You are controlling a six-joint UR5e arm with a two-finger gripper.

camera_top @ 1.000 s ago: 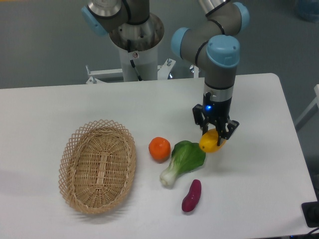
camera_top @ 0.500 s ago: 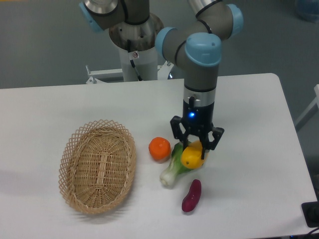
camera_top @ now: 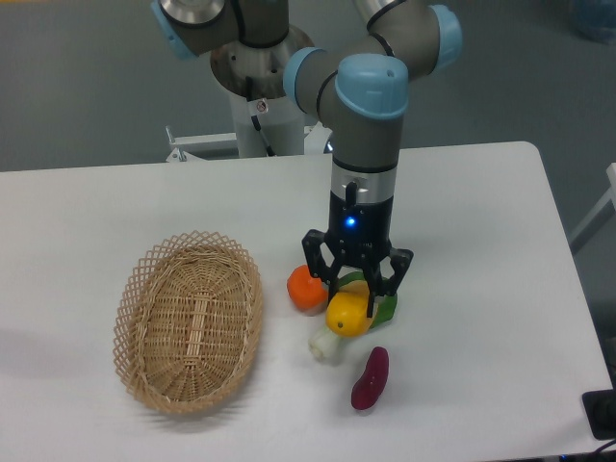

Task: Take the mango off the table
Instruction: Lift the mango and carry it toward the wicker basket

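Observation:
The yellow mango [camera_top: 347, 315] is held in my gripper [camera_top: 352, 294], lifted above the white table [camera_top: 481, 289]. The fingers are shut on the mango from both sides, and it hangs over the green bok choy [camera_top: 332, 342], which it partly hides. The gripper points down at a slant, just right of the round orange [camera_top: 306, 289].
A woven wicker basket [camera_top: 188, 318] stands at the left. A purple sweet potato [camera_top: 370, 378] lies in front of the gripper, near the table's front edge. The arm's base [camera_top: 260, 77] stands behind the table's far edge.
My gripper has carried the mango to the left, from beside the bok choy's right to above it, close to the orange. The other objects have not moved.

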